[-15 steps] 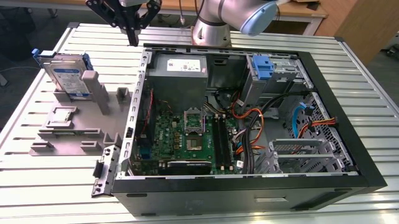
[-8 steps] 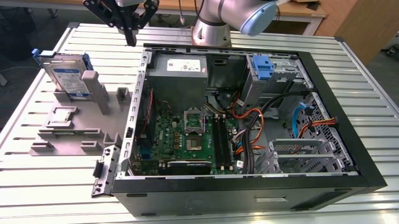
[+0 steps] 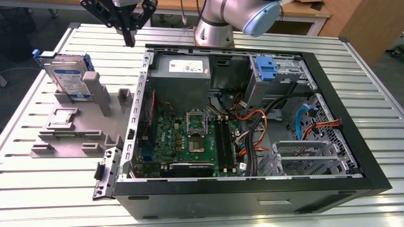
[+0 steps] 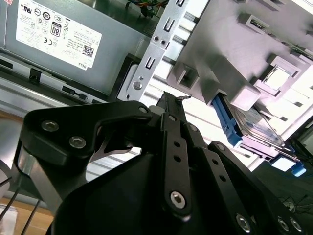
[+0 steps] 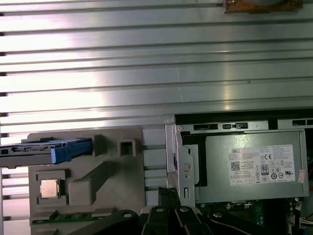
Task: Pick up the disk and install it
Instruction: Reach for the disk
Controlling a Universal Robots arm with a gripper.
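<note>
Hovering above a slatted table [image 3: 363, 80]: gripper [image 3: 129, 41], jaws pressed together on nothing. Lower and well apart from the jaws, propped on edge in a grey holder [image 3: 82, 127], likely for easy pinching: the disk [image 3: 66, 75].

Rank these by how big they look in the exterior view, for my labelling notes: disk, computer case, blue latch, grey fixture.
1. computer case
2. grey fixture
3. disk
4. blue latch
</note>
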